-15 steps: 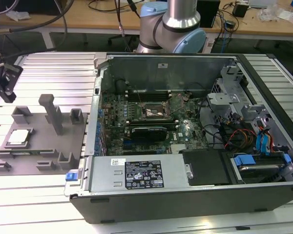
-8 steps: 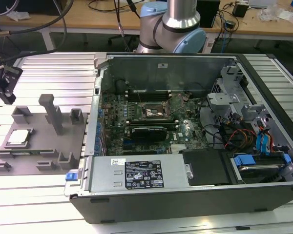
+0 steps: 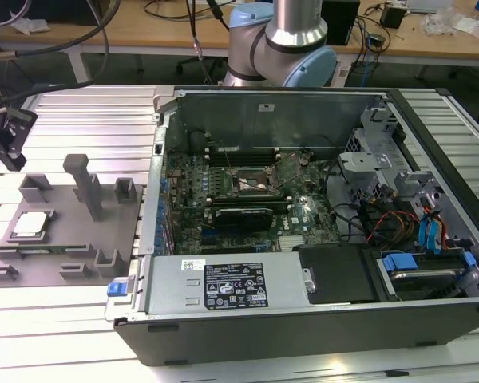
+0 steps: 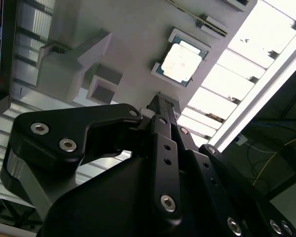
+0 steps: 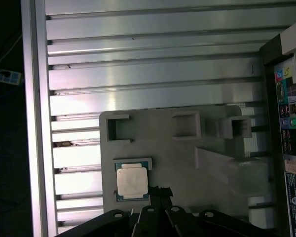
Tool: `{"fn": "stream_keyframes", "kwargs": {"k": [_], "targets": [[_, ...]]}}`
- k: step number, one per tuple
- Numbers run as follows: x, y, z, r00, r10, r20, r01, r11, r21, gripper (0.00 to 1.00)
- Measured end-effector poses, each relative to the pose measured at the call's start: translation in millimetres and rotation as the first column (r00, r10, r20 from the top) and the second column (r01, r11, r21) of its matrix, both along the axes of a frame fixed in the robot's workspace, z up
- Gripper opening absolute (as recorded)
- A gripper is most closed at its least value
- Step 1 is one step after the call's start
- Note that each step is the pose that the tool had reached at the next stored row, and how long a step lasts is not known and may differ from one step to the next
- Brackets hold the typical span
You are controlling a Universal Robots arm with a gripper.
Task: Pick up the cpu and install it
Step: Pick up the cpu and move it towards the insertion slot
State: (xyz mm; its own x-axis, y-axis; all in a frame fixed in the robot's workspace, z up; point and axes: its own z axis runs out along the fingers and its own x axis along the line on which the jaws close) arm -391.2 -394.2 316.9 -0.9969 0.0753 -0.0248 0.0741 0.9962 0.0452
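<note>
- The cpu (image 3: 30, 224), a flat square chip with a silvery-white metal lid, lies flat in a recess of the grey plastic fixture plate (image 3: 68, 249), outside the open black computer case (image 3: 303, 327).
- Being square, it has no long axis.
- The black gripper (image 3: 4, 137) hangs above the cpu, slightly toward the exterior view's left.
- In the first wrist view, the cpu sits just beside the fingertips (image 5: 155, 192).
- Jaws: drawn together, holding nothing.

No legible print anywhere
</note>
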Motion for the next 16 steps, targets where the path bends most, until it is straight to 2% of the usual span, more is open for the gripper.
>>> {"fn": "stream_keyframes", "kwargs": {"k": [4, 16], "targets": [[-4.2, 0.0, -6.3, 1.0, 0.0, -0.0001, 0.0, 1.0, -0.0001, 0.11], [-9.1, 0.0, -16.5, 1.0, 0.0, -0.0001, 0.0, 1.0, -0.0001, 0.11]]}}
